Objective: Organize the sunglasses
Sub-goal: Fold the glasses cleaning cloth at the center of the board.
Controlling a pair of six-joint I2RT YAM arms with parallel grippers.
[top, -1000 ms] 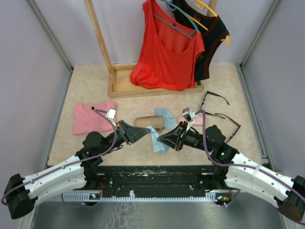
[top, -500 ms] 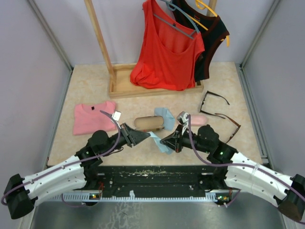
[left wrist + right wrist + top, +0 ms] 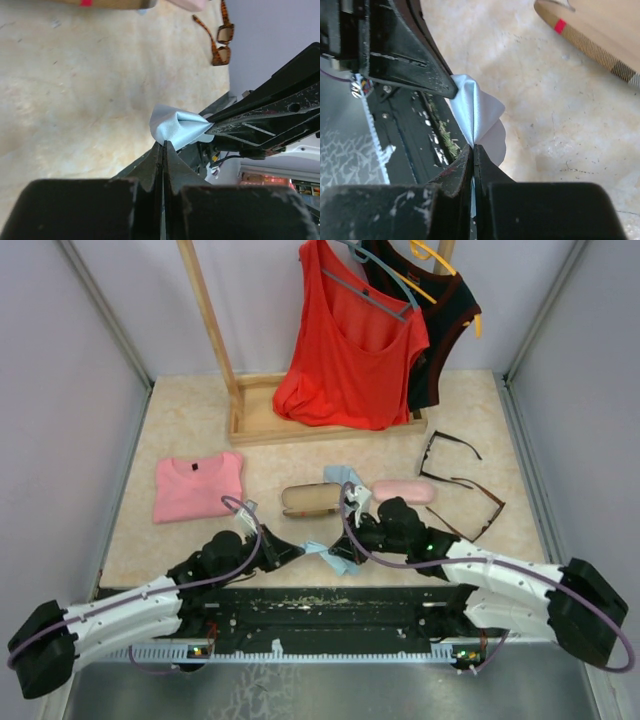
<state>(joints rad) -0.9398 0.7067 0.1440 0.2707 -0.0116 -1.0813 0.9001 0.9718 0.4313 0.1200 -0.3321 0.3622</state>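
Seen from above, the left gripper (image 3: 292,548) and right gripper (image 3: 352,546) pinch a blue cloth (image 3: 330,558) at the near edge of the table (image 3: 200,430). The black sunglasses (image 3: 428,455) and brown sunglasses (image 3: 497,502) lie at far right. Left wrist: fingers clamped together on the cloth. Right wrist: fingers likewise closed on it, the plaid case (image 3: 600,45) beyond.

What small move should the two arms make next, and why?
The left gripper and right gripper are both shut on the same light blue cloth, bunched between them at the near edge of the table. The black sunglasses and brown sunglasses lie untouched to the right. So probably: draw the grippers slightly apart to spread the cloth flat.
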